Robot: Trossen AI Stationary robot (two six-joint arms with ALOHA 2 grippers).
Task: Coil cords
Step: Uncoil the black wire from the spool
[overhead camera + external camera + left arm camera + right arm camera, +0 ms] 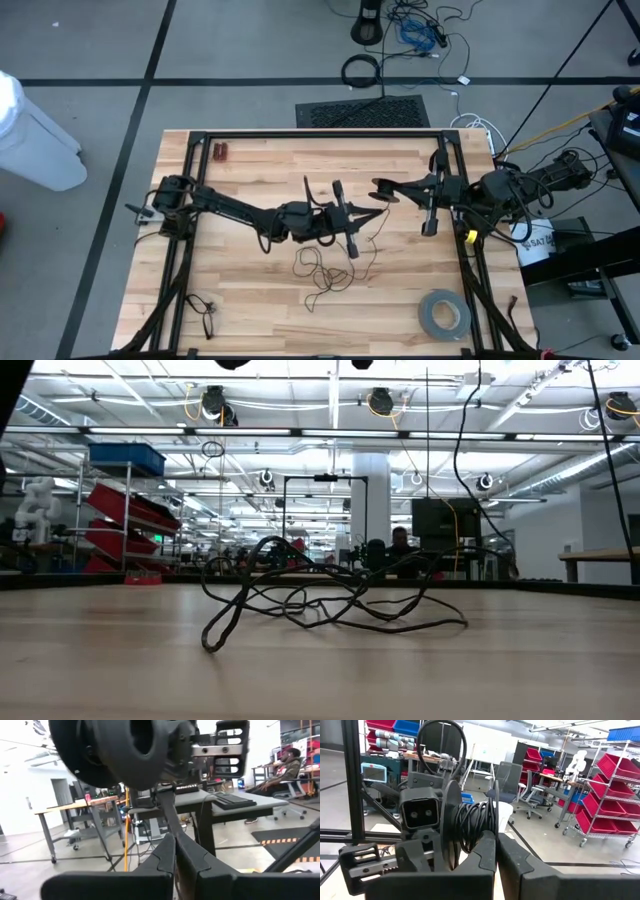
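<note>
Wooden plank surface point(250, 300) inside a black frame, workshop floor beyond. Thin black cord point(325, 268): loose wiry strands sprawled near the surface's middle, one strand rising toward the left claw; seen as a low tangle point(320, 600) in the low view. Further turns of black cord wound on a black spool point(470, 827), spool held up between the two arms. Left claw point(350, 243): at centre, fingers together, pinched on the cord strand, spool flange point(125, 750) close in front of it. Right claw point(385, 192): right of centre, fingers point(485, 855) together just beside the spool. Grey tape roll point(443, 313): flat near the front right corner, well apart from the cord.
</note>
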